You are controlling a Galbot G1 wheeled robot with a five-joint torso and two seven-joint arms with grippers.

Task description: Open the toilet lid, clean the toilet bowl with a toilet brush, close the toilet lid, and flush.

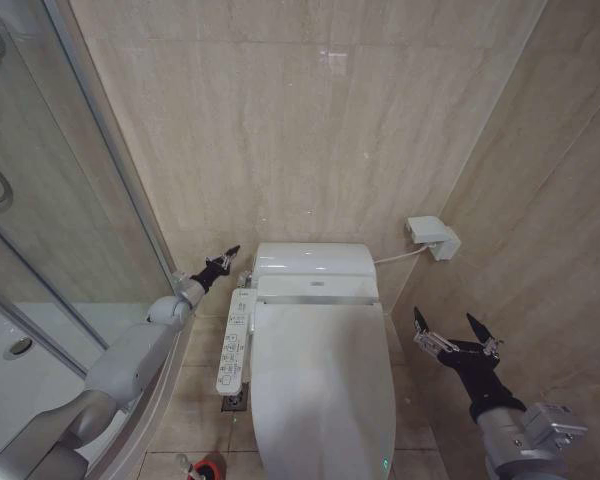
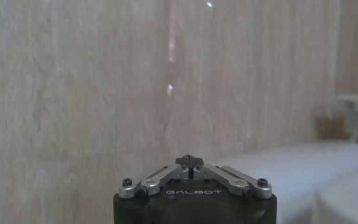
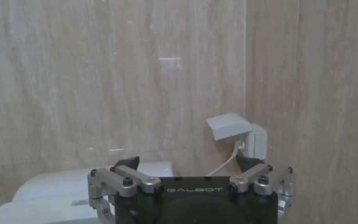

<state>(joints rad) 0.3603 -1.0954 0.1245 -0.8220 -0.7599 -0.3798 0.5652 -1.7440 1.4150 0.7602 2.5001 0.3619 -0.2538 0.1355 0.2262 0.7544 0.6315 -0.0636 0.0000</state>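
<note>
The toilet lid (image 1: 320, 390) lies shut, flat over the seat, so the toilet bowl is hidden under it. My left gripper (image 1: 228, 254) is shut with nothing in it. It hovers at the left rear corner of the toilet's back unit (image 1: 315, 262), close to the wall; the left wrist view shows the gripper (image 2: 189, 162) with its fingertips pressed together. To the right of the toilet, my right gripper (image 1: 445, 322) hangs open and empty, and in the right wrist view it (image 3: 188, 163) is also spread wide. A pale tip of the toilet brush (image 1: 184, 461) shows beside its red holder cup (image 1: 207, 468) on the floor.
The button panel (image 1: 236, 340) runs along the toilet's left side, with a floor drain (image 1: 235, 403) below it. A curved glass shower screen (image 1: 60, 200) and white shower tray (image 1: 20, 370) close off the left. A white wall box (image 1: 432, 235) with a cord sits at the right corner.
</note>
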